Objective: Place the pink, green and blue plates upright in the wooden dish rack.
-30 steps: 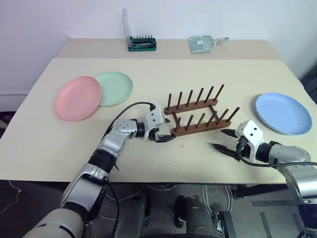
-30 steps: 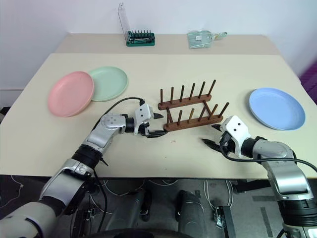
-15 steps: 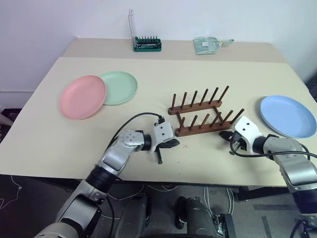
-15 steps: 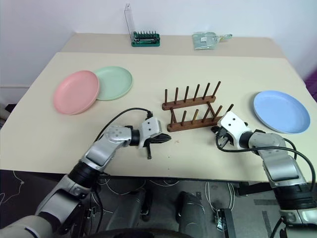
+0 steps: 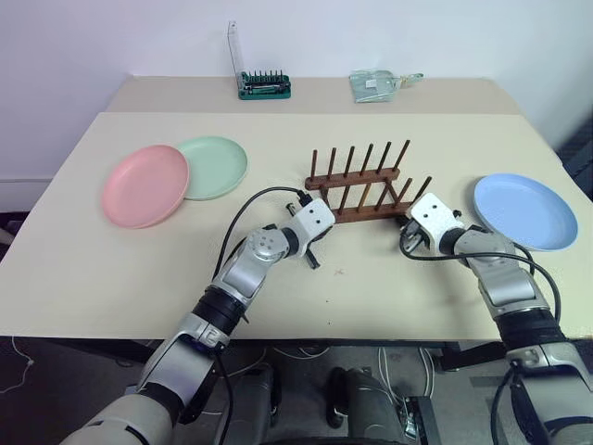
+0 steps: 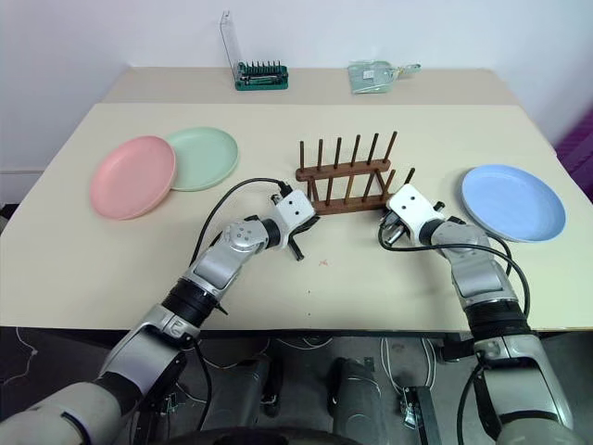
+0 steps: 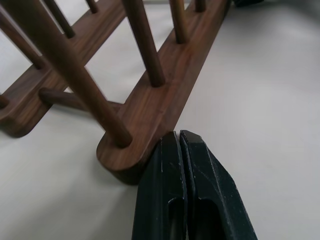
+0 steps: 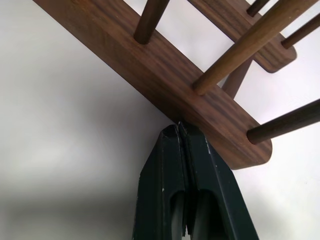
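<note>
At the wooden dish rack (image 5: 359, 192), left gripper (image 7: 178, 137) and right gripper (image 8: 179, 127), both pressed together, nudge its near rail; an uneven push could tip it.

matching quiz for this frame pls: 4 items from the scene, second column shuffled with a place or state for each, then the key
Items:
1. pink plate
2. blue plate
3. wooden dish rack
4. left pincer

Place or state:
A. shut, tips against one end of the rack's near rail
B. flat on the table's right side, alone
C. mid-table, no plates in it
D. overlapping the edge of the green plate

Pairs: 1-D, 2-B, 3-C, 4-A
</note>
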You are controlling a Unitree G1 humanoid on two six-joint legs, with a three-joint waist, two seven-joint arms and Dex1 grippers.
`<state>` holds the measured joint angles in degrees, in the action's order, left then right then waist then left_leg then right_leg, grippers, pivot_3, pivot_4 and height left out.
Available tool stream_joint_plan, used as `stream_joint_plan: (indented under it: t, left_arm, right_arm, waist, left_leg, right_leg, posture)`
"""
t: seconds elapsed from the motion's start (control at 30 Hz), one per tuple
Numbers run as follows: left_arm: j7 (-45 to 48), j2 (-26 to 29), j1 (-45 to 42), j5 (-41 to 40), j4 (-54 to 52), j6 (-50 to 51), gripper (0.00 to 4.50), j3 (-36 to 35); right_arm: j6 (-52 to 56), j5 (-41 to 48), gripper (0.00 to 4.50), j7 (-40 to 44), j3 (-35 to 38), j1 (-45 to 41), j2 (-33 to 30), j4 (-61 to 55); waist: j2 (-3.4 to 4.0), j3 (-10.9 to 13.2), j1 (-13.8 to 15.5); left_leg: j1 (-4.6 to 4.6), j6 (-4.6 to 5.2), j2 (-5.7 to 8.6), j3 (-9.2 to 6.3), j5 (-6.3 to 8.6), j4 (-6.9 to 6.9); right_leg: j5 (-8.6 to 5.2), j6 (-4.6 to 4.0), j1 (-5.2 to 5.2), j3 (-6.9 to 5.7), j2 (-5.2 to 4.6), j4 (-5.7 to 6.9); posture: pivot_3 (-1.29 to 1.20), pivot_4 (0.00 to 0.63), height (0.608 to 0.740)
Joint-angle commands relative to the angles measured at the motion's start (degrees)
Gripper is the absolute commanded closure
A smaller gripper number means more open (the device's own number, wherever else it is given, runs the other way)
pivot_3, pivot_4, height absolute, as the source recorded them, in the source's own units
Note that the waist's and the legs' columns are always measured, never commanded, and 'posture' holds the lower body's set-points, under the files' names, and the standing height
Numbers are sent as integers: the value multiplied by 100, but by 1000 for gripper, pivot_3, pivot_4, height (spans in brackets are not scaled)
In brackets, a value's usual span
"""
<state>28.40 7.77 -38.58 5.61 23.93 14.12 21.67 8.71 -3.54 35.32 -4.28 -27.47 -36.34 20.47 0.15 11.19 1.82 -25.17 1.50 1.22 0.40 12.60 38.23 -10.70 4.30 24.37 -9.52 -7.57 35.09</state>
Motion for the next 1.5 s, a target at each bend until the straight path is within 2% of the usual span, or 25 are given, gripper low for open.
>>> stream_joint_plan:
  t: [0.03,0.17,0.23,0.27,0.33,0.4,0.47,0.5,0.57,0.7,0.77,0.87,1.03,1.23,1.3,1.37,1.5]
  left_arm:
    - [-72,175,200,77,216,158,4471,-198]
    - [121,407,525,-150,-672,107,4471,-475]
    - [339,552,810,-739,-1883,81,4471,-984]
    - [310,572,893,-1109,-2422,367,4233,-1362]
    - [79,633,977,-1513,-3075,998,3607,-1936]
    - [-367,805,1090,-1812,-3676,1726,2626,-2773]
    - [-1055,930,1138,-1746,-3988,2132,1570,-3549]
    - [-1629,875,1040,-1853,-4045,2468,1032,-4252]
    - [-2510,796,856,-1927,-4094,2992,58,-5192]
    - [-3734,506,556,-2098,-4143,4153,58,-6445]
    - [-3846,158,694,-2455,-4375,4601,58,-6850]
    - [-3809,-219,855,-2901,-4619,5081,58,-7062]
    - [-3983,-630,788,-3343,-4513,5211,58,-7261]
    - [-4469,-638,111,-3808,-3131,4540,58,-7828]
    - [-4675,-656,-21,-3971,-2888,4182,592,-7974]
    - [-4824,-656,-41,-4102,-2788,3959,1379,-7991]
    - [-4977,-688,48,-4499,-2810,3641,3542,-7987]
  right_arm:
    - [-166,-52,4500,75,7,-20,-54,-46]
    - [-500,115,4500,443,114,283,-286,-651]
    - [-67,826,4500,1148,279,498,-403,-1467]
    - [298,1229,4255,1406,377,546,-416,-1850]
    - [798,1699,3605,1624,501,573,-427,-2377]
    - [1051,1891,2608,1705,491,494,-436,-2824]
    - [1103,1859,1535,1623,425,348,-378,-2985]
    - [1066,1807,1026,1629,338,258,-347,-2970]
    - [1000,1748,62,1679,219,153,-309,-2898]
    - [795,1616,62,1802,66,5,-287,-2583]
    - [695,1600,62,1872,15,-127,-244,-2395]
    - [565,1577,62,1966,-33,-238,-208,-2225]
    - [490,1540,62,1956,-49,-283,-157,-2119]
    - [373,1438,62,1863,-36,-144,-139,-2167]
    - [369,1433,19,1803,35,-81,-156,-2214]
    - [373,1436,19,1763,80,-15,-172,-2279]
    - [364,1453,19,1722,159,184,-226,-2457]
  waist:
    - [0,0,-7]
    - [2,1,-71]
    - [4,7,-137]
    - [8,20,-159]
    - [4,53,-147]
    - [4,53,-127]
    - [6,52,-129]
    - [6,52,-126]
    - [4,52,-109]
    - [-16,62,-40]
    - [-21,63,40]
    - [-37,69,78]
    - [-63,70,49]
    - [-63,70,48]
    - [-63,70,48]
    - [-63,70,48]
    - [-64,70,56]
  left_leg:
    - [0,0,0,1,0,0]
    - [-3,0,-1,1,0,-2]
    - [-16,0,-1,2,0,-8]
    - [-19,0,-3,5,0,-13]
    - [-30,1,-5,8,0,-15]
    - [-29,0,-5,8,-2,-7]
    - [-16,-2,-6,7,0,-5]
    - [-14,-8,-6,7,3,-6]
    - [-15,-19,-6,3,10,-6]
    - [-22,-2,9,3,0,-7]
    - [-24,1,20,8,0,-5]
    - [-24,8,27,17,5,2]
    - [-22,-12,19,12,13,3]
    - [-21,-14,12,12,13,2]
    - [-20,-12,14,19,12,2]
    - [-20,-1,14,23,6,2]
    - [-20,0,14,26,5,1]
  right_leg:
    - [0,0,0,0,0,0]
    - [-1,-1,6,1,-1,0]
    - [-3,-4,20,2,-3,-1]
    - [-3,-6,27,6,-4,-3]
    - [-3,-10,41,14,-4,1]
    - [-1,-11,39,11,-2,6]
    - [-2,-8,27,14,-4,5]
    - [-2,-8,26,14,-4,3]
    - [-2,-7,26,15,-3,2]
    - [-5,-4,26,9,2,1]
    - [0,4,24,15,-7,-5]
    - [5,12,20,30,-9,-10]
    - [5,10,21,30,-2,-8]
    - [5,9,23,27,4,-5]
    - [5,9,23,30,0,-5]
    - [6,9,23,31,0,-7]
    - [6,9,23,32,-1,-7]
  posture:
    - [0,150,730]
    - [0,150,730]
    - [0,150,730]
    - [0,150,730]
    - [0,150,730]
    - [0,150,730]
    - [0,150,730]
    - [0,150,730]
    - [0,150,730]
    - [0,150,730]
    - [0,150,730]
    - [0,150,730]
    - [0,150,730]
    - [0,150,730]
    - [0,150,730]
    - [0,150,730]
    - [0,150,730]
